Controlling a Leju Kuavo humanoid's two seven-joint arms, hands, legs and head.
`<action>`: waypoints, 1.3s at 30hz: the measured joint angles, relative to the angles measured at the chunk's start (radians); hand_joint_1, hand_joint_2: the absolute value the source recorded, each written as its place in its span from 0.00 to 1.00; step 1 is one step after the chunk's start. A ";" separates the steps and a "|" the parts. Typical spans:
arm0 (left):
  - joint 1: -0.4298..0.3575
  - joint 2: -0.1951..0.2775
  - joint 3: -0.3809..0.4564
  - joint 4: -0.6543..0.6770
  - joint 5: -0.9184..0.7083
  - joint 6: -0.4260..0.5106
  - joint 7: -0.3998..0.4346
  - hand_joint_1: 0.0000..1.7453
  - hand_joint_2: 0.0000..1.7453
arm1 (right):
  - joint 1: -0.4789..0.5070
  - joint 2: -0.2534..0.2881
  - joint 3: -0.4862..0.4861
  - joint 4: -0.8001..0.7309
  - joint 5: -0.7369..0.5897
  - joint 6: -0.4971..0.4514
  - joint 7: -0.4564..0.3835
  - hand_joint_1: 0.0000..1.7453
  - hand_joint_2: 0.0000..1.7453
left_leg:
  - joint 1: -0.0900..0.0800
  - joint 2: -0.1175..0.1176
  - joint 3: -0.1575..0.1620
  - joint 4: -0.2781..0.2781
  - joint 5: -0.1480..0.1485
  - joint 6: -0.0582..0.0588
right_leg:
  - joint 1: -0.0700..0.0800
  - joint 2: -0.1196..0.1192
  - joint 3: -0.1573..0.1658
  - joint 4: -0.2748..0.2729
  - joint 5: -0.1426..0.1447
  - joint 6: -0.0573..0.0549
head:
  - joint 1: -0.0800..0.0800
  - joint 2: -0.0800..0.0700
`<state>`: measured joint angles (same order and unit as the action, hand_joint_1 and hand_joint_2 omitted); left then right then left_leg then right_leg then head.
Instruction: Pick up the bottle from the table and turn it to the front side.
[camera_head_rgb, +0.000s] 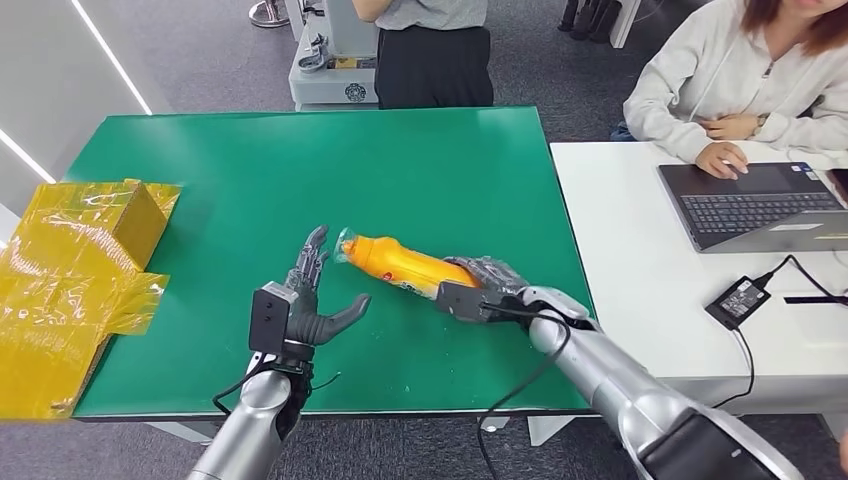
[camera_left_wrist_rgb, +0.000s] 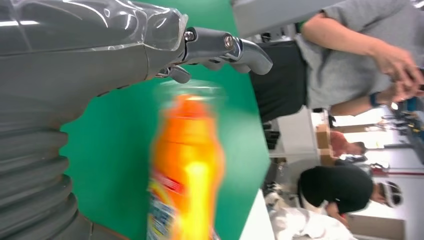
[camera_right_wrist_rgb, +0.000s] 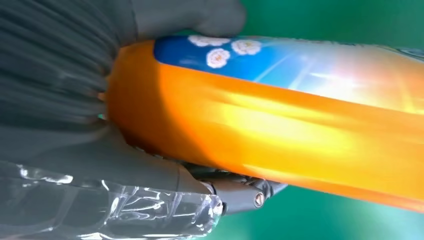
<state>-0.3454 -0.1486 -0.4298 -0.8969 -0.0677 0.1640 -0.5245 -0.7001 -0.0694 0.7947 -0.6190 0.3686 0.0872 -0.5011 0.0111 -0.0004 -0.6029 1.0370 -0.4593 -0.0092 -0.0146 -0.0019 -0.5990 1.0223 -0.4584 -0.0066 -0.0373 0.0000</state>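
Right hand (camera_head_rgb: 487, 283) gripping the orange bottle (camera_head_rgb: 405, 265) by its base, left hand (camera_head_rgb: 312, 300) fingers spread, holding nothing, green table (camera_head_rgb: 240, 180)

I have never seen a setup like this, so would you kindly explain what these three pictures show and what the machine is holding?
This is a humanoid robot with two silver arms, each ending in a many-fingered hand. The wide picture comes from a camera high on its body, looking down at a green table. The other two come from cameras at its wrists, so they look turned.

The right hand grips the base end of an orange bottle, whose clear cap end points toward the left hand. That hand is open and holds nothing. The right wrist view shows the bottle's blue flowered label up close.

Yellow wrapped packages lie at the table's left edge. A person types on a laptop at the white desk beside it.
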 joint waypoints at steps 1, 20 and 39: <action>0.006 0.003 0.000 0.000 0.001 0.004 -0.003 0.00 1.00 | 0.050 -0.007 -0.029 -0.057 -0.037 -0.016 -0.022 1.00 1.00 | 0.000 -0.001 -0.001 0.000 0.000 0.000 | 0.000 -0.001 0.000 0.000 0.000 0.000 | 0.000 0.000; 0.056 0.033 0.020 -0.050 -0.013 0.008 0.008 0.00 1.00 | 0.642 -0.022 -0.367 -0.767 -0.125 -0.191 -0.090 1.00 1.00 | 0.000 -0.003 -0.003 -0.001 -0.002 0.000 | 0.000 -0.004 -0.002 0.000 -0.004 0.000 | 0.000 0.000; -0.250 0.002 0.034 0.021 0.403 -0.543 0.262 0.00 1.00 | 0.335 0.023 -0.434 -0.693 -0.014 -0.245 -0.088 1.00 1.00 | 0.000 -0.001 -0.003 0.000 0.003 0.000 | 0.000 -0.002 -0.003 0.001 0.002 -0.001 | 0.000 0.000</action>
<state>-0.5957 -0.1461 -0.3963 -0.8754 0.3349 -0.3789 -0.2623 -0.3650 -0.0462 0.3608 -1.3125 0.3550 -0.1580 -0.5895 0.0110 -0.0017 -0.6061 1.0368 -0.4561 -0.0088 -0.0146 -0.0040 -0.6020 1.0234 -0.4569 -0.0074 -0.0374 0.0000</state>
